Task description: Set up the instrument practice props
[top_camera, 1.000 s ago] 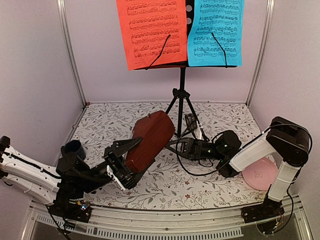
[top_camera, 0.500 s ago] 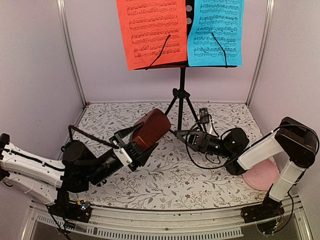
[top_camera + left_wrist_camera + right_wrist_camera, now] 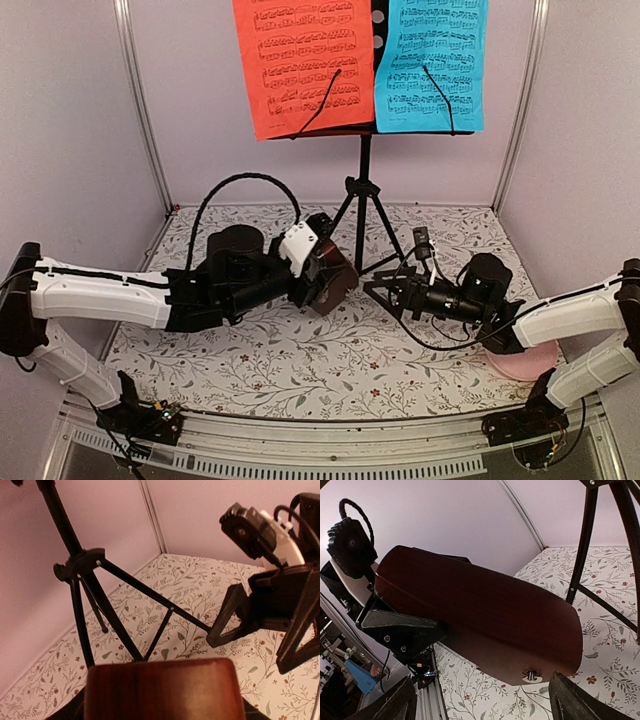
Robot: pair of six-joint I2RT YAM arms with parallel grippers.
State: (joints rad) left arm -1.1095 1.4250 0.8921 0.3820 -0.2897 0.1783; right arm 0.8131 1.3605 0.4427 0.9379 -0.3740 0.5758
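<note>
From above, the left gripper [image 3: 322,272] is clamped on the brown metronome [image 3: 335,285], beside the music stand [image 3: 364,190] legs at mid-table. The metronome is tilted, its long axis running from the claw toward the right gripper [image 3: 385,292], which is spread and empty just beside it. The red sheet [image 3: 303,65] and cyan sheet [image 3: 432,62] hang on the stand, seen only in this view. Half a second ago the metronome sat farther left.

The left wrist view shows only the metronome's [image 3: 160,690] end, facing the right gripper's [image 3: 265,625] parted fingers.

The right wrist view alone shows the metronome's [image 3: 480,620] full length, clear of the table [image 3: 615,660], with a small metal peg on it.
</note>
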